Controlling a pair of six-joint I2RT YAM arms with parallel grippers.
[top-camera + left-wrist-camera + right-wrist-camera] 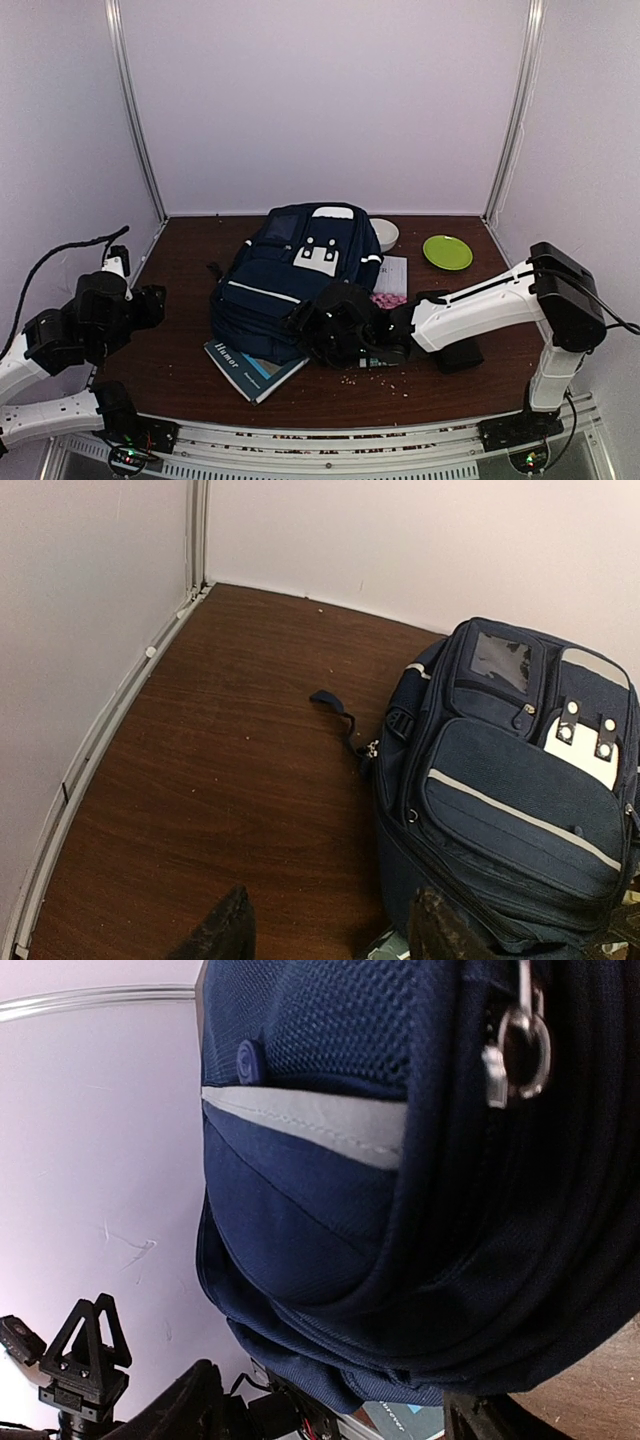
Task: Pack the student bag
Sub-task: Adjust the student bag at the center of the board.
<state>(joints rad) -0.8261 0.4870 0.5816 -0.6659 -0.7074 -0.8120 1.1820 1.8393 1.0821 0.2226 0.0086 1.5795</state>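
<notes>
Student bag lies flat mid-worktop, slightly toward the left edge. Its near corner rests on a book by the near edge.

Right pincer is at the bag's near-right side. In the wrist view its fingers stand spread with nothing clamped, and bag fabric fills the frame just ahead.

Left pincer is likewise spread and empty, by the left edge, well apart from the bag.

Judgement: the step in hand is opening the bag, since the zips look closed from here. A metal zip pull hangs at the upper right of the right wrist view.
- Aim for that pull, not the fabric fold.
- Close squarely on the tab, then draw along the zip line rather than upward.
- Bring your left pincer in to pin the bag, or it may slide off the book.
</notes>
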